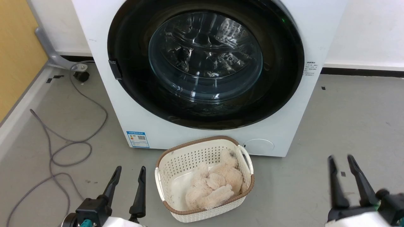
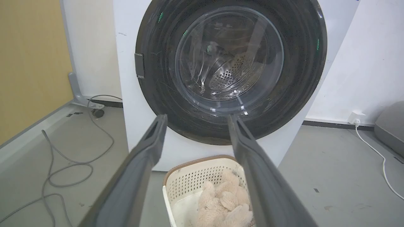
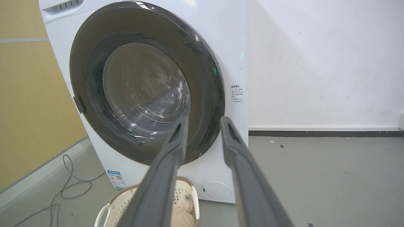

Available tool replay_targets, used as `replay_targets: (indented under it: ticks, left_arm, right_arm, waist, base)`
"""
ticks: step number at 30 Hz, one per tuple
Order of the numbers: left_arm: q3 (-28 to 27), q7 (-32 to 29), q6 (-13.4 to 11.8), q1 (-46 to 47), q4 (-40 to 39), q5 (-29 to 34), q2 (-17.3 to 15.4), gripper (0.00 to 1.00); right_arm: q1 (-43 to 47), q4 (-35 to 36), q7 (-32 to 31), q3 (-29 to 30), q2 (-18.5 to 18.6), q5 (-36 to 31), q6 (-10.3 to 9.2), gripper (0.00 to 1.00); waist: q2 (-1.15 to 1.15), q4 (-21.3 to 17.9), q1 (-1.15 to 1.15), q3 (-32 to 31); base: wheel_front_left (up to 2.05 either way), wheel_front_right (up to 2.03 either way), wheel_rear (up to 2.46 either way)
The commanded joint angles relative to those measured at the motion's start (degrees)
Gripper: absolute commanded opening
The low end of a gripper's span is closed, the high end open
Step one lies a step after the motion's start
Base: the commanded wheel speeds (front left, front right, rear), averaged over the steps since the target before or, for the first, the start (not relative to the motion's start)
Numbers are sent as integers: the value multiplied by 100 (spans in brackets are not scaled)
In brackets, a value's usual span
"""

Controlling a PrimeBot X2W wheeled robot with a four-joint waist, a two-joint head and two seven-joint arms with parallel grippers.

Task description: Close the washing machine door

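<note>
While the door (image 1: pixel 205 63) is lying flat against the front of the washer (image 1: pixel 142 123), its black ring is covering the opening all round; whether it is latched, I cannot tell. Through the glass the steel drum (image 2: pixel 227 74) is showing. Left gripper (image 1: pixel 130 169) is hanging low at the left, fingers spread and holding nothing, well apart from the door. Right gripper (image 1: pixel 340 157) is hanging low at the right, fingers likewise parted and empty, clear of the washer.

Head view is giving the blue sticker (image 1: pixel 137 139) low on the front, a round flap (image 1: pixel 258 146) near the lower right corner, and a cream basket (image 1: pixel 176 164) sitting just before the washer, a pale plush toy (image 1: pixel 214 186) lying in it. Left wrist view is adding a white cord (image 2: pixel 383 159) running from a plug (image 2: pixel 356 117) at the skirting, and a grey object (image 2: pixel 391 126) at the right edge. Right wrist view is adding the drawer panel (image 3: pixel 63 4) at the washer's top.

Floor (image 1: pixel 347 119) is grey and smooth, with a grey cable (image 1: pixel 106 116) looping over it left of the washer. White wall (image 3: pixel 315 63) is standing behind; a yellow panel (image 2: pixel 31 63) is running along the left.
</note>
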State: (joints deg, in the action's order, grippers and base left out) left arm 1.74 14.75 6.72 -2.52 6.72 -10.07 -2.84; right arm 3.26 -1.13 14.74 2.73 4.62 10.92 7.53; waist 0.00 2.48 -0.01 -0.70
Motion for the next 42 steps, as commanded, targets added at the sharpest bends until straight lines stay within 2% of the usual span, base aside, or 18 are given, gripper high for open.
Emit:
replay_targets:
  ticks: [1,19,20,42]
  left_arm:
    - [9,25,16,-59,10,37,-4,100]
    - [14,25,3,-190,41,141,-4,100]
    - [24,0,0,-131,35,111,-1,0]
    - [-2,-244,-107,-69,-78,251,-2,0]
  right_arm:
    - [110,41,25,1,-49,-48,-4,100]
    - [381,108,26,-67,-166,-142,-4,100]
    - [331,114,0,-68,-137,-178,0,0]
    - [224,114,-238,-103,-142,-326,-1,0]
  waist:
    - [0,-5,1,-6]
    - [0,13,1,-33]
    - [0,15,1,-33]
    - [0,-27,1,-16]
  base:
    - [0,0,0]
    - [0,0,0]
    - [0,0,0]
    - [0,0,0]
